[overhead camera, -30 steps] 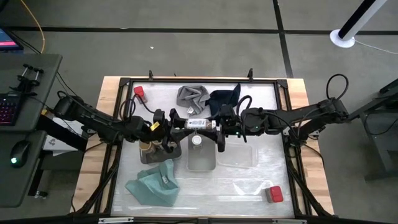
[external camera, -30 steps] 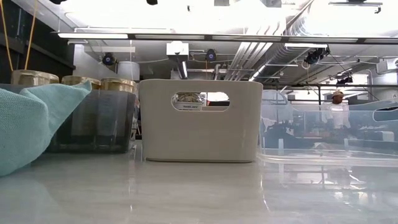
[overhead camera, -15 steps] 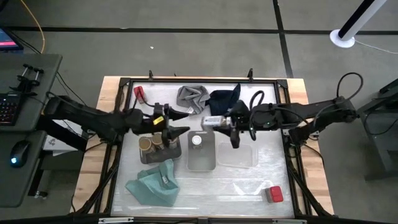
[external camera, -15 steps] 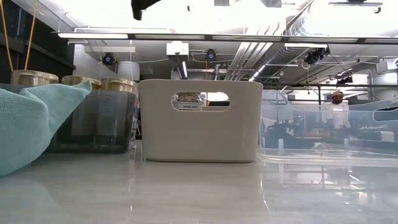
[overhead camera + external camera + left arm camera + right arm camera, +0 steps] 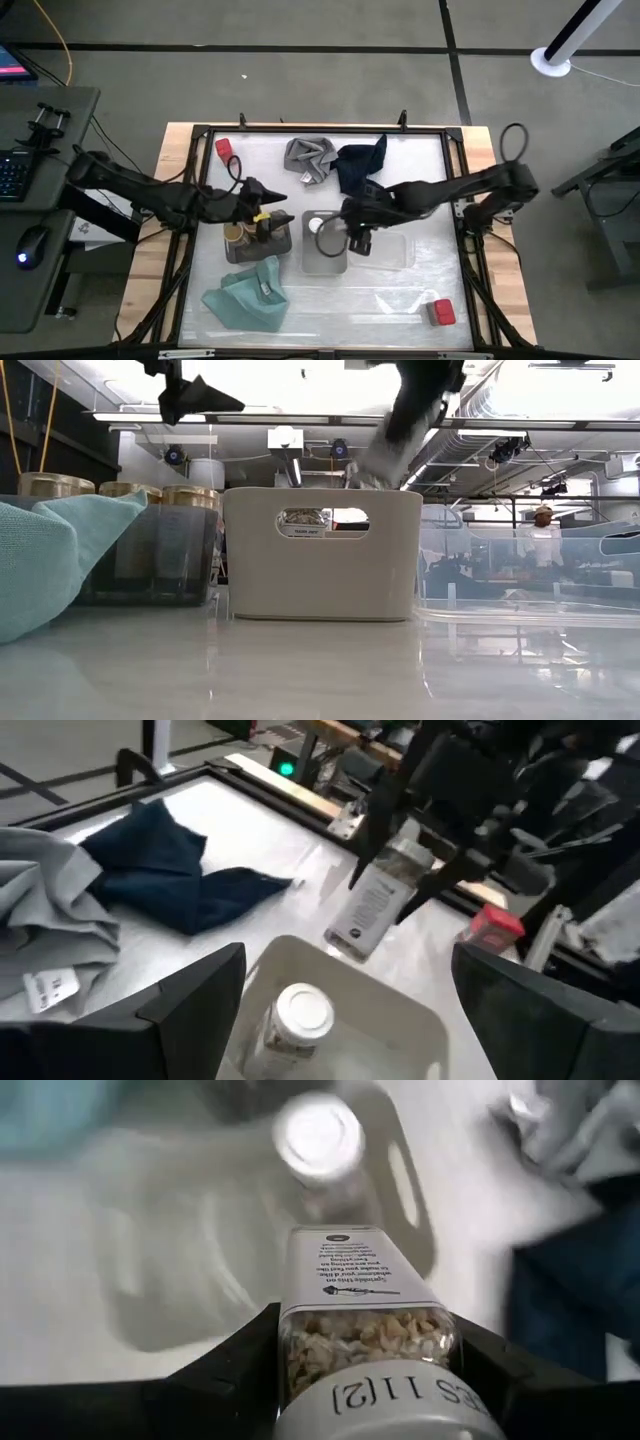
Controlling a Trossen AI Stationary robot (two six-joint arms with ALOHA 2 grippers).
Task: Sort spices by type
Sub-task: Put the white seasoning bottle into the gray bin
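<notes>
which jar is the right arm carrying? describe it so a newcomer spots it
Find the white bin at the middle of the table. Just above its rim, the right end effector grips a white-topped jar, tilted, label showing. Its twin stands in the bin; this one is the only jar in the air.
</notes>
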